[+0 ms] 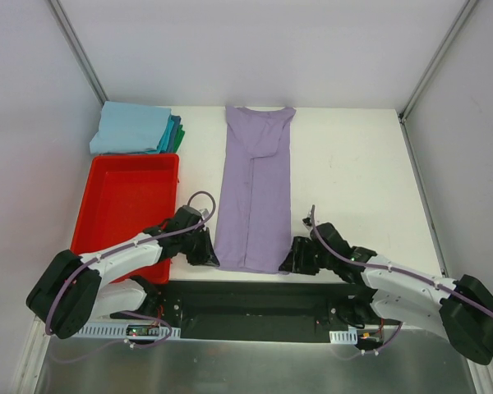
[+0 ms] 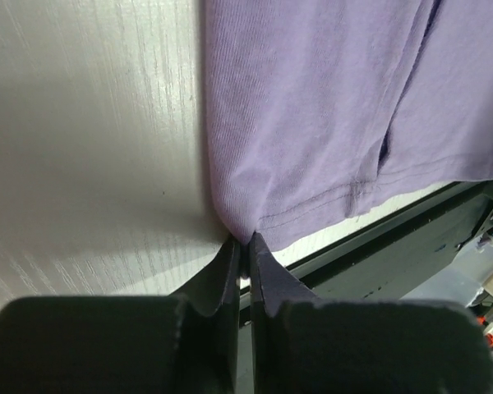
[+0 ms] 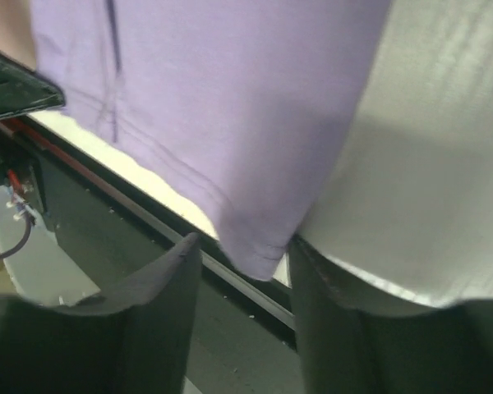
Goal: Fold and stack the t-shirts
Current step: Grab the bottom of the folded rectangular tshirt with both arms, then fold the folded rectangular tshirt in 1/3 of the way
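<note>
The purple shirt point(image 1: 255, 193) lies long on the bench point(image 1: 353, 164), running away from the near edge. The left jaws pinch its near corner; the right jaws (not closed yet) stand apart around the other.

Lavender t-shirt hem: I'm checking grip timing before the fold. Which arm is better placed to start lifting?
Left. The left claw is pinched shut on the lavender t-shirt at its near hem corner. The right claw only straddles the other corner, jaws apart, gripping nothing yet.
</note>
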